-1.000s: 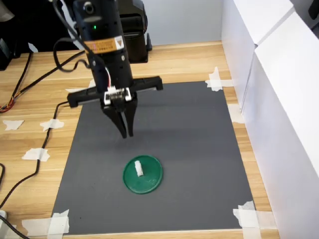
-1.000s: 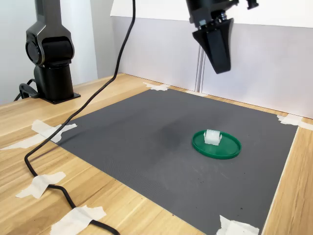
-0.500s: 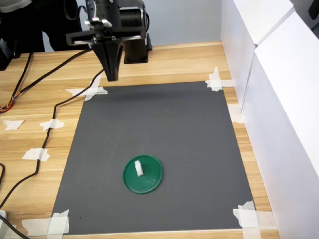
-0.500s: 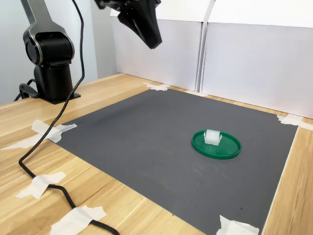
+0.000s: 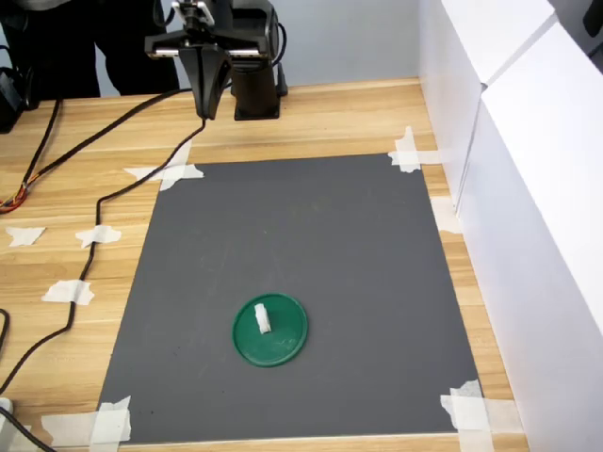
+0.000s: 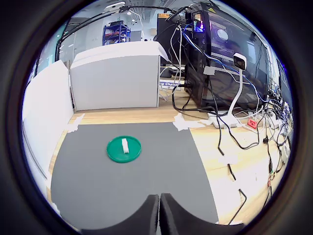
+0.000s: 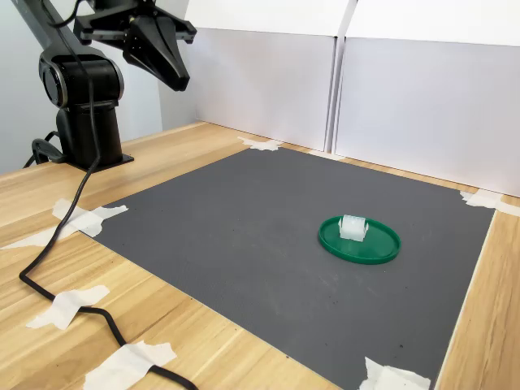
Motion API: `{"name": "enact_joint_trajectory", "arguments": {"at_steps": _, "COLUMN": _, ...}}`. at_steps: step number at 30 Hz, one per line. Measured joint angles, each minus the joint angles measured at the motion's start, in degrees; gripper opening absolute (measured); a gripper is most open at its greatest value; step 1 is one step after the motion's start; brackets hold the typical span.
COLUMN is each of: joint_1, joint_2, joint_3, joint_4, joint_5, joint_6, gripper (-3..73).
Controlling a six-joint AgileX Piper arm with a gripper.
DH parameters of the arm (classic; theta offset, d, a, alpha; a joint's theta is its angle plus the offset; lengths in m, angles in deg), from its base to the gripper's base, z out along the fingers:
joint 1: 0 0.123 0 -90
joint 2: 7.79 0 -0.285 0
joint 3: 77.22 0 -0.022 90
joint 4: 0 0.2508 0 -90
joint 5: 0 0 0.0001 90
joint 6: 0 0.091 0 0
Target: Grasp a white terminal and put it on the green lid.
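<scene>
1. Dark grey mat (image 5: pixel 301 282) covers the middle of the wooden bench (image 5: pixel 330 118), held at its corners by white tape pieces (image 5: pixel 415 151).
2. Green lid (image 5: pixel 270 330) lies flat on the mat, toward the first exterior view's lower edge. White terminal (image 5: pixel 262 318) rests on the lid, inside its rim; in the second exterior view it sits on the lid's far part (image 7: pixel 354 227).
3. Hand (image 5: pixel 209 108) hangs in the air over the bare wood by the arm's black base (image 5: pixel 256 89), well apart from the lid. Fingers pressed together, nothing between them; the wrist view shows the two tips meeting along a thin seam (image 6: pixel 159 215).
4. Nothing stands on the mat between hand and lid. Black cable (image 5: pixel 104 202) trails over the wood along the first exterior view's left, beside the mat and off it.
5. White panels (image 5: pixel 528 188) wall the bench on the first exterior view's right; in the second exterior view they run along the back (image 7: pixel 406 97).
6. Wrist view alone shows the room beyond: a dark rack (image 6: pixel 220 54) with tangled cables, a white camera on a thin stand (image 6: pixel 238 63), blue shelving far back (image 6: pixel 116 34).
7. Second exterior view alone shows the lid's raised rim side-on (image 7: pixel 359 252).
8. Writing: none I can read; a strip in the wrist view is too small.
</scene>
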Motion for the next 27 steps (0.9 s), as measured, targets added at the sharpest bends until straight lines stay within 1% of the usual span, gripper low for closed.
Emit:
{"name": "enact_joint_trajectory", "arguments": {"at_steps": 14, "joint_1": 0.0, "joint_2": -17.7, "joint_3": 11.3, "joint_4": 0.6, "joint_5": -2.0, "joint_6": -0.1, "gripper": -1.6}}
{"name": "enact_joint_trajectory", "arguments": {"at_steps": 20, "joint_1": 0.0, "joint_2": -23.7, "joint_3": 12.2, "joint_4": 1.3, "joint_5": -2.5, "joint_6": -0.2, "gripper": -1.6}}
{"name": "enact_joint_trajectory", "arguments": {"at_steps": 27, "joint_1": 0.0, "joint_2": -27.0, "joint_3": 12.3, "joint_4": 2.2, "joint_5": -2.4, "joint_6": -0.3, "gripper": -1.6}}
